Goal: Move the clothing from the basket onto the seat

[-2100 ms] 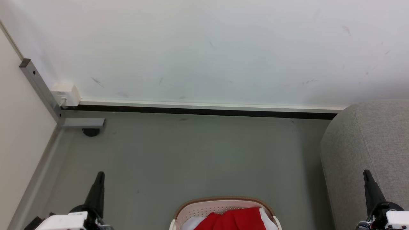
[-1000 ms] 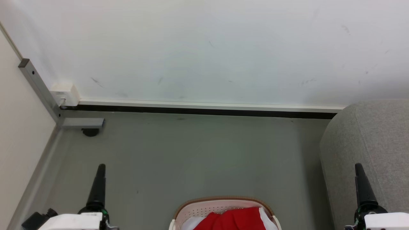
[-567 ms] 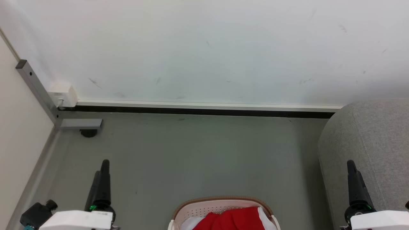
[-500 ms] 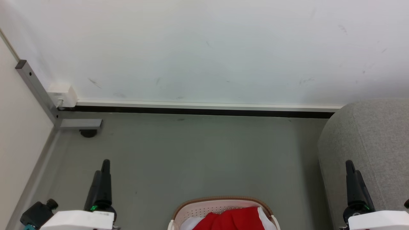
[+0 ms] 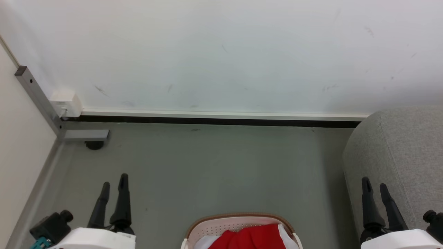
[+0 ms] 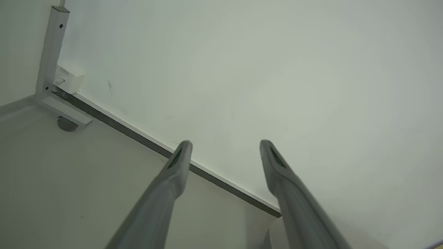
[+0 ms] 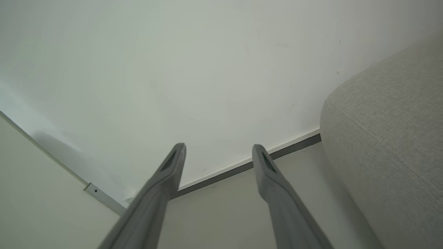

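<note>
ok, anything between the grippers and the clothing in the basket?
Nothing visible. The left gripper and right gripper, both open, hang above the floor either side of the basket; the clothing lies uncovered in it.

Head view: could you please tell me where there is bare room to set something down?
Bare floor runs between the skirting, the seat, the basket and the metal frame foot. The seat's visible top is bare too. The basket is crowded with clothing.
</note>
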Robot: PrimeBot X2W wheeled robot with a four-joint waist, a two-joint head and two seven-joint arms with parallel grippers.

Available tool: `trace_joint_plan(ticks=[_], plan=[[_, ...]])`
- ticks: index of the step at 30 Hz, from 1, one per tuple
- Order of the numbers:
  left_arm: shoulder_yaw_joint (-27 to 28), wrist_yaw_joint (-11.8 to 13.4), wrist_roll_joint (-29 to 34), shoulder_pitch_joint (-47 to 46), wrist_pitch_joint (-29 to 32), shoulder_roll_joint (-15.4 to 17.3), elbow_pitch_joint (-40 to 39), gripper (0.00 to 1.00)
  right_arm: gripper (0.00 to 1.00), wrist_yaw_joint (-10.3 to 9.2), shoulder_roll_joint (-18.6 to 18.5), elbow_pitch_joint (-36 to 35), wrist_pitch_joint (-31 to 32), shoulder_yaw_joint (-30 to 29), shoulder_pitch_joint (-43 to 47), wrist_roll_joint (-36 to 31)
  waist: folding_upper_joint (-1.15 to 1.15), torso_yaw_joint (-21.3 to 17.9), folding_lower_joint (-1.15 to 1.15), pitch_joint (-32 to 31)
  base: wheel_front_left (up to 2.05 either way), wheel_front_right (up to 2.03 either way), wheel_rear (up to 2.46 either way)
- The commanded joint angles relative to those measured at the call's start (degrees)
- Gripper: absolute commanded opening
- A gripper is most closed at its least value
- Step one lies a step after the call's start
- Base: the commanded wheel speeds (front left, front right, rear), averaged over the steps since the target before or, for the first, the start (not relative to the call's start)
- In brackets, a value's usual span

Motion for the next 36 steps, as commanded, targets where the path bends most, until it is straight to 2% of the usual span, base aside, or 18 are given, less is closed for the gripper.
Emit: trace_joint_plan(ticks=[1,15,36], plan=[[-0.33,0.33,2.98,-0.04,-0.79,0.55,-0.99,1.00,1.00,-0.06,-0.62,-0.15,-0.64,0.23,-0.84,-2.79,0.00,-0.03,0.00,0.02,0.00,0.00,0.00],[-2.17,1.78,13.15,0.36,-2.94,1.31,-0.70,1.00,1.00,-0.07,-0.66,2.51,-2.84,1.12,-1.25,-13.88,0.00,-0.31,0.00,-0.16,0.00,0.00,0.00],[-2.43,1.41,22.72,0.14,-5.68,1.18,1.22,1.00,1.00,-0.09,-0.72,2.99,-5.59,2.00,-1.60,-22.42,0.00,-0.56,0.00,-0.26,0.00,0.00,0.00]])
